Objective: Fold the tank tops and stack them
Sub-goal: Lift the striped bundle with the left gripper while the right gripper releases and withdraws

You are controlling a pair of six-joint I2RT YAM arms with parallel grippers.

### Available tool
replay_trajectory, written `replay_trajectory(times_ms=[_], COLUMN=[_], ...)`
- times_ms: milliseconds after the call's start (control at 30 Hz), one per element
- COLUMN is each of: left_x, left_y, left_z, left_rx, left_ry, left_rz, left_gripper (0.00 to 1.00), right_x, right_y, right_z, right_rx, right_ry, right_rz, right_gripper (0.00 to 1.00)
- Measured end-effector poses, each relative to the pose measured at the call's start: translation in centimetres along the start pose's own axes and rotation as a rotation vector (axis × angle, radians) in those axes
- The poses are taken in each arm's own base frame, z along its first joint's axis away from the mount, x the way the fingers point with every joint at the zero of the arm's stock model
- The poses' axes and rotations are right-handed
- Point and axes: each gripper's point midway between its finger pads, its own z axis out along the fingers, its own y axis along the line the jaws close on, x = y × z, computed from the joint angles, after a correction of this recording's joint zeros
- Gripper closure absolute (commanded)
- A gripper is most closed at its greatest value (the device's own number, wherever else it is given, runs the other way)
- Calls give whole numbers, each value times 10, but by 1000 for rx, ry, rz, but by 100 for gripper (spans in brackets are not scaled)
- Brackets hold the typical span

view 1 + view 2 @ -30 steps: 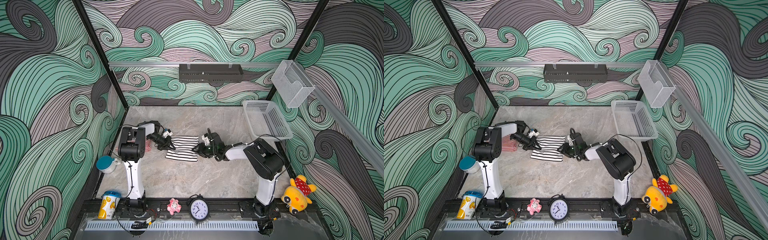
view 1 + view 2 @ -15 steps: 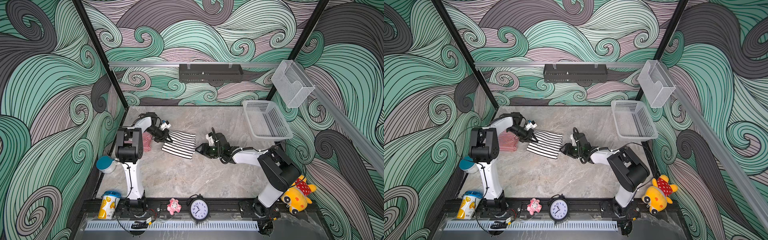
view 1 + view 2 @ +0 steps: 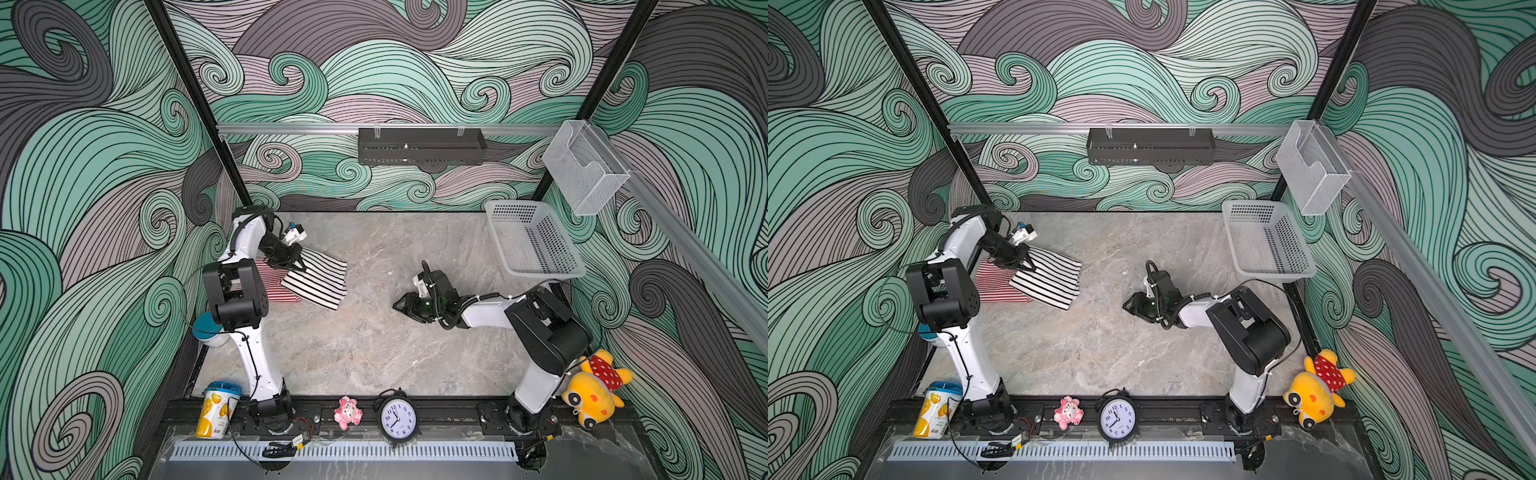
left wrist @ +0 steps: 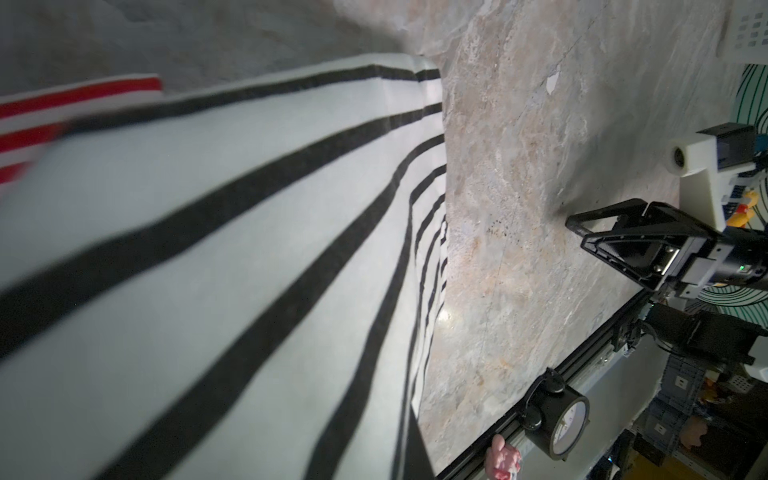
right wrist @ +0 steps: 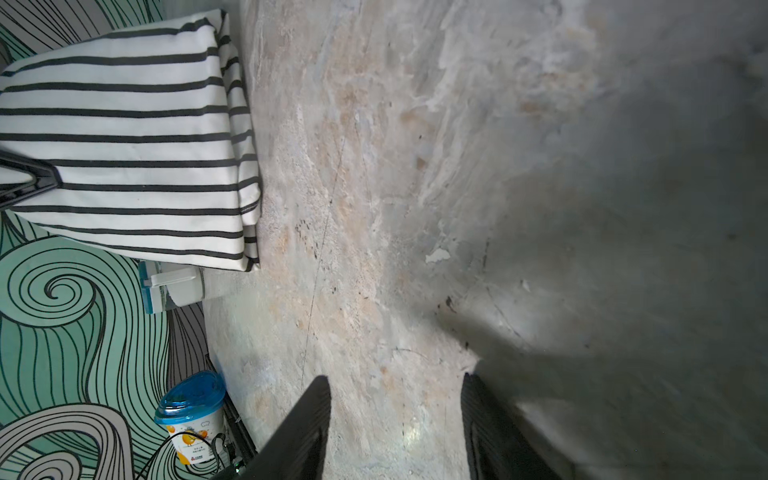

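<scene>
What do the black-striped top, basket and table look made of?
The black-striped top: soft matte cloth; it drapes and its folded layers show at the edge. The basket: white plastic, probably; rigid perforated walls, slightly glossy. The table: marbled grey-beige stone look with a faint sheen; real stone or laminate, cannot tell.

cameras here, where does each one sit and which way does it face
Both top views: high above the front edge, looking down on the table; left arm and right arm show whole, left gripper shut on the black-and-white tank top.
Left wrist: low over that top, looking across the table at the right gripper and clock; only a dark fingertip of its own arm shows.
Right wrist: low, facing the same top; its own fingers stand apart, empty.
Shared: both wrist views show that top.
</scene>
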Motion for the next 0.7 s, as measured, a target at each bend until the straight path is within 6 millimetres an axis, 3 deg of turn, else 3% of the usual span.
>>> replay_trajectory(times_ms=[333, 700], left_x=[11, -12], left_y=[14, 34], left_z=[-49, -85], left_rx=[-34, -127], left_ry=[-27, -117], left_rz=[29, 106], left_gripper=[100, 100], right_x=[-5, -5], right_y=[4, 5], right_z=[7, 7], right_rx=[-8, -2], right_ry=[7, 13], right_rz=[13, 17], right_gripper=[48, 48])
